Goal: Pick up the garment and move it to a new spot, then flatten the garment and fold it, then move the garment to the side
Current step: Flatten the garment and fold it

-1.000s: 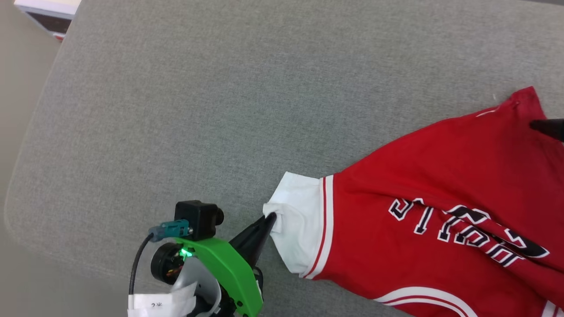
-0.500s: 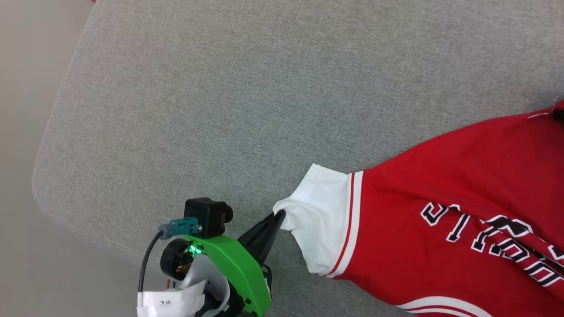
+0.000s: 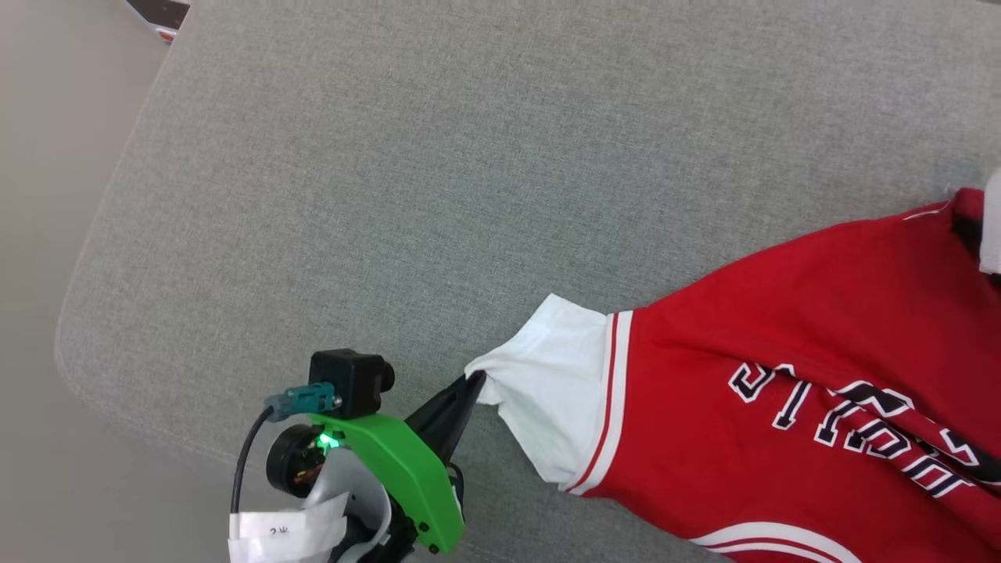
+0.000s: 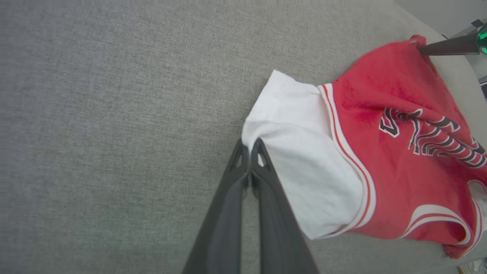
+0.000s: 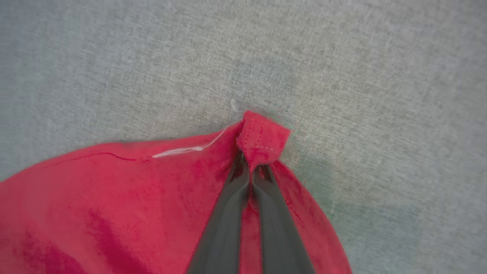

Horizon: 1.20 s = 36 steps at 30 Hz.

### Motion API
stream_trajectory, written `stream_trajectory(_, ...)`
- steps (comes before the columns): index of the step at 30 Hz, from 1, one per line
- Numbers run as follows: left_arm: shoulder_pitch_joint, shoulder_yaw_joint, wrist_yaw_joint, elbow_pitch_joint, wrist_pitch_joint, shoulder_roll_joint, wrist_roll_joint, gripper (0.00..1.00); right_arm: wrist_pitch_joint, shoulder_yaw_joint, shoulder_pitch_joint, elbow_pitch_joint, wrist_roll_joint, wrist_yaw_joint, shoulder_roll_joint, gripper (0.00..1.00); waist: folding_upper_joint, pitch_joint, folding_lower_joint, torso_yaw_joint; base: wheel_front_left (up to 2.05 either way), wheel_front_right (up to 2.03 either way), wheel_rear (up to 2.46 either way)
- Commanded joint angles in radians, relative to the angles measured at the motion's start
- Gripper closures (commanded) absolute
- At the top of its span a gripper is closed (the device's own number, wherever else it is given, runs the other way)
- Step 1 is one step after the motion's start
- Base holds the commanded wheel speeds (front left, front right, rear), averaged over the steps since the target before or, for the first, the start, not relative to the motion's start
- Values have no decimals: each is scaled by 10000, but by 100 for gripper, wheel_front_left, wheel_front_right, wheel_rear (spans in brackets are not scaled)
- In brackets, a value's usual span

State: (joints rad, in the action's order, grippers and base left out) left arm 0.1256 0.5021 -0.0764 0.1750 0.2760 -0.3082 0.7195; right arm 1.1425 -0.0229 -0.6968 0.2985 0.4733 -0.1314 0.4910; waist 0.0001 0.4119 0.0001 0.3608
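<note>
The garment (image 3: pixel 782 313), a red jersey with black white-outlined letters, lies on the right of the grey pad, its white sleeve (image 3: pixel 555 383) pointing left. My left gripper (image 3: pixel 473 383) is shut on the sleeve's edge, pulling it to a point; the left wrist view shows the closed fingertips (image 4: pixel 249 146) pinching the white cloth (image 4: pixel 304 167). My right gripper (image 5: pixel 251 161) is shut on a red hem corner (image 5: pixel 262 135) at the garment's far end. In the left wrist view that right gripper (image 4: pixel 420 48) holds the same corner. The garment's right part runs out of the head view.
The grey fabric pad (image 3: pixel 391 195) has a rounded edge at the left, with beige floor (image 3: pixel 47 234) beyond. A dark and white object (image 3: pixel 156 9) sits off the pad's top left corner. The pad left of the sleeve is bare.
The head camera has shifted, so the scene sits differently in the picture. The left gripper keeps its hold on the sleeve. The right gripper has shut on the red hem corner.
</note>
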Motion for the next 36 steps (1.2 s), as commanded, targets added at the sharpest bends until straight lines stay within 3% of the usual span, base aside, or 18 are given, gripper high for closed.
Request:
stream_trajectory(1, 113, -102, -65, 9, -74, -88, -2, 100, -219, -116, 311, 137, 115, 7, -159, 100, -1, -413, -1, -297, 0, 0, 0)
stream_trajectory(14, -65, -825, -477, 120, -603, -511, -164, 100, -2238, 182, 1237, -465, 1362, 7, -22, 100, -1, -2181, -1, -1602, 0, 0, 0)
stream_trajectory(15, 13, -987, -725, 310, -698, -638, -402, 100, -2718, 530, 1787, -1073, 1630, 7, 60, 100, -1, -2631, -1, -1950, 0, 0, 0)
stream_trajectory(22, 255, -1406, -1001, 868, -999, -780, -621, 100, -3308, 1083, 2901, -2463, 1907, 7, 14, 100, -1, -3268, -1, -2604, 0, 0, 0)
stream_trajectory(28, 588, -1863, -1245, 1725, -1121, -1046, -842, 100, -3825, 1839, 3671, -3662, 1955, 7, -338, 100, -1, -3601, -1, -3113, 0, 0, 0)
stream_trajectory(29, 796, -2194, -1375, 2260, -1133, -1302, -1000, 100, -3944, 2165, 3986, -4238, 1957, 7, -542, 100, -1, -3699, -1, -3365, 0, 0, 0)
stream_trajectory(36, 1591, -2830, -1550, 3349, -1021, -1696, -1163, 100, -4321, 2643, 3994, -5289, 1950, 7, -749, 100, -1, -3709, -1, -3738, 0, 0, 0)
